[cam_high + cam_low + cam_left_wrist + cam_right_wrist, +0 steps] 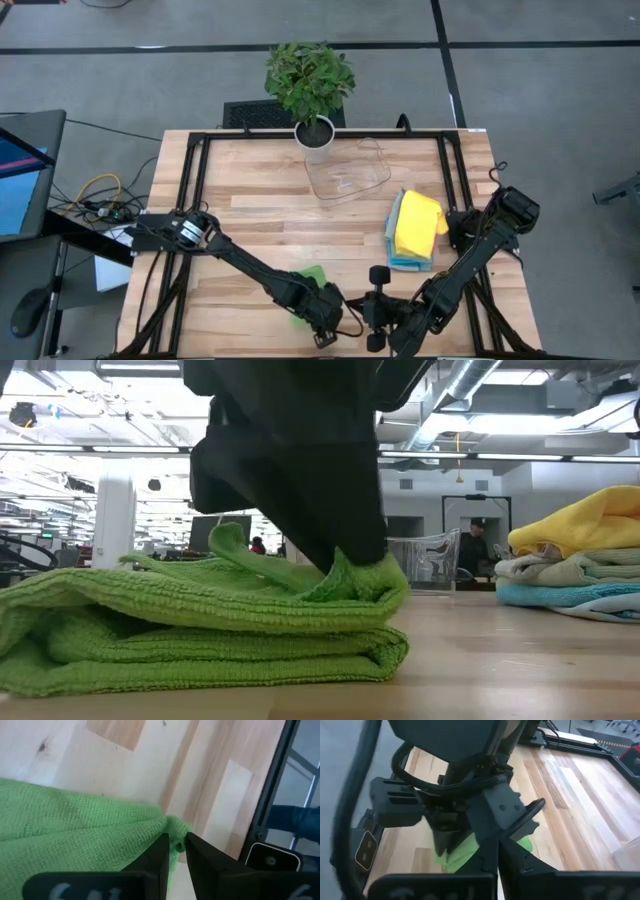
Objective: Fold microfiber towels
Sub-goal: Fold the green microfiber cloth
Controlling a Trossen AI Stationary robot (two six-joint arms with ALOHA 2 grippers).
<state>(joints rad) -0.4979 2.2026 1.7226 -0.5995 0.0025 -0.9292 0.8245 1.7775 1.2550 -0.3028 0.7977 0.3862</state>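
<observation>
Left pincer pinches the folded green towel's corner near the table's front edge; right pincer closed.

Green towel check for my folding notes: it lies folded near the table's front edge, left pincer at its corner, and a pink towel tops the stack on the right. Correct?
Not quite. The stack is topped by a yellow towel, not pink, as the high view shows. The rest holds: the green towel lies folded near the front edge, left pincer at its corner.

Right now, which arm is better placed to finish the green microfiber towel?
Left. The left gripper pinches a corner of the folded green microfiber towel; the right gripper is shut beside it, holding nothing.
</observation>
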